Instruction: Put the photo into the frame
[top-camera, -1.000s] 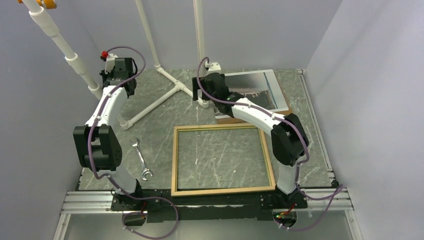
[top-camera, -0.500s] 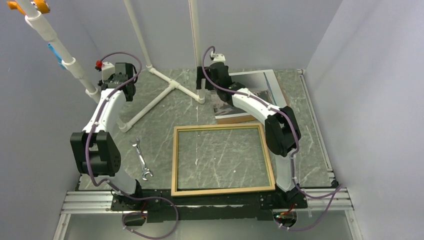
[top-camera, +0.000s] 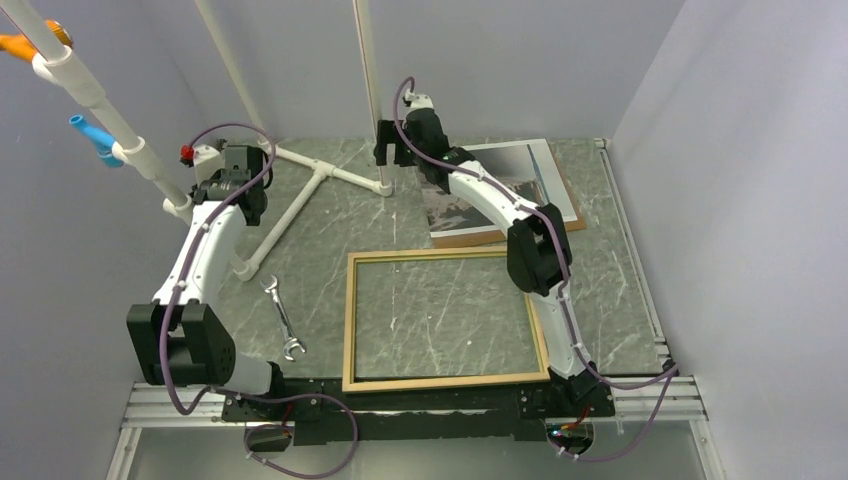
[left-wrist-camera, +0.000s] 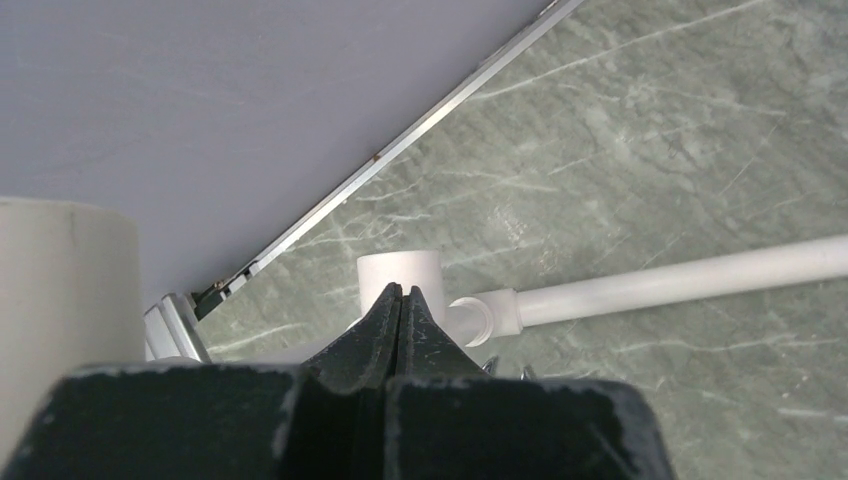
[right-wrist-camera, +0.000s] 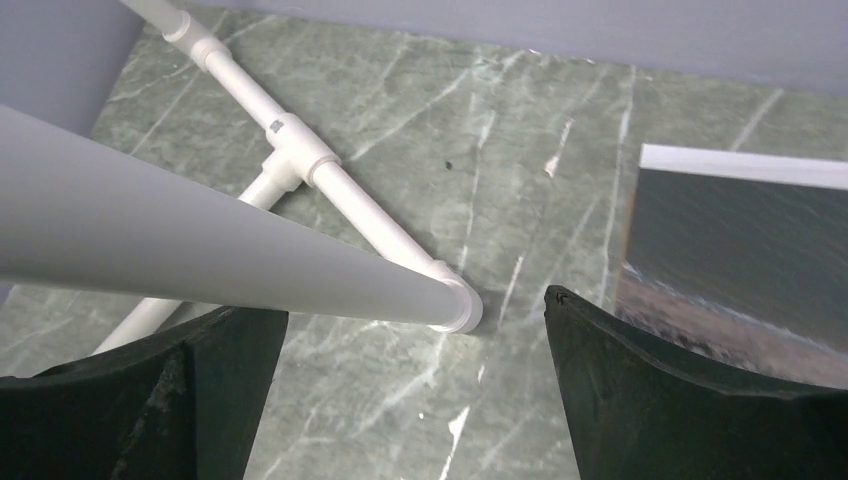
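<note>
The frame lay flat at 6 o'clock on the desk. The photo lay face up at 1 o'clock, untouched. Over the last second the white pipe stand had swung toward 10 o'clock, likely clearing room. The right arm stretched to 12 o'clock, its fingers spread wide and gripping nothing. The left fingers were pressed together, empty.

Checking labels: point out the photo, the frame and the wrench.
the photo (top-camera: 515, 170), top external view, grey sky area.
the frame (top-camera: 445, 381), top external view, near wooden rail.
the wrench (top-camera: 283, 320), top external view, mid-shaft.
</note>
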